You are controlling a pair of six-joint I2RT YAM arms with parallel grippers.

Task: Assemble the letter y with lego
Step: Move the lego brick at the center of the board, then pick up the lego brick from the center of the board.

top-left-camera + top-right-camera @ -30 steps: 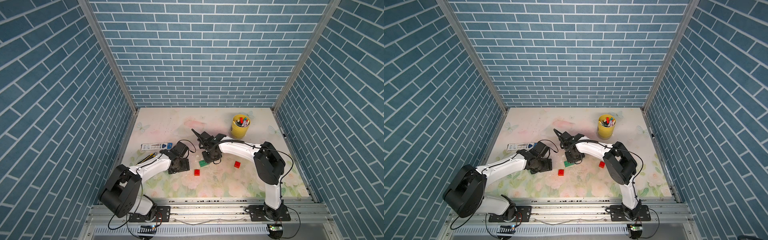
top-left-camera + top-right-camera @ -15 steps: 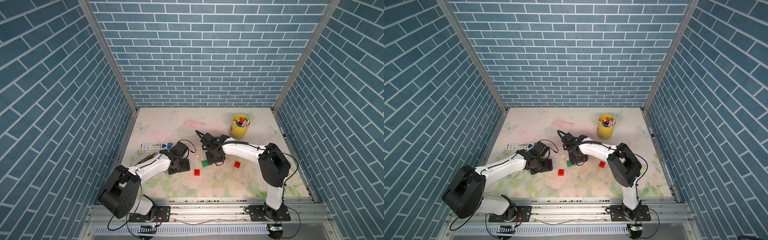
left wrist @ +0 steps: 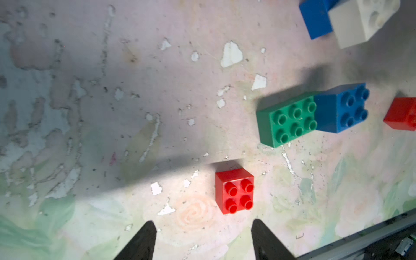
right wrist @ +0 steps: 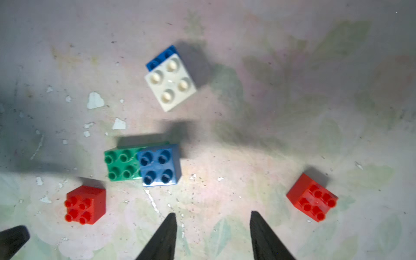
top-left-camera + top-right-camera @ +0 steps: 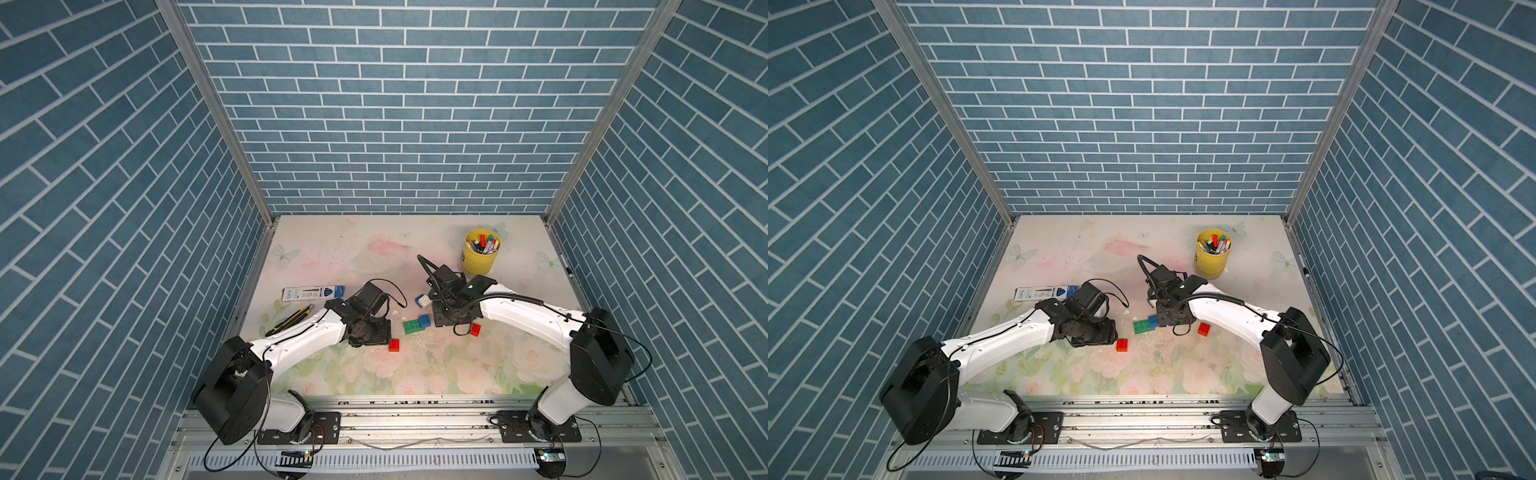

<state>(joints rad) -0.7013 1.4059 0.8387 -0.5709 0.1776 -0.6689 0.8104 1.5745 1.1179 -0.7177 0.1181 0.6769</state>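
While the left fingers [image 3: 144, 243] and right fingers [image 4: 162, 240] both stand spread and empty, the left pair hovers just short of the near red brick [image 3: 234, 191] on the desk [image 3: 90, 90]. Centring on it and squaring to its flat sides should give a clean pinch. The right pair hangs near the blue brick [image 4: 158, 165] stacked on the green brick [image 4: 120, 164]'s right end; whether that joint is fully seated is unclear.

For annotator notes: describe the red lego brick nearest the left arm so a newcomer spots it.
On the floral table, find the green brick capped at one end by a blue brick. Two red bricks lie apart from it; the wanted red brick sits alone just before the open left gripper. The other red brick lies beside the right arm.
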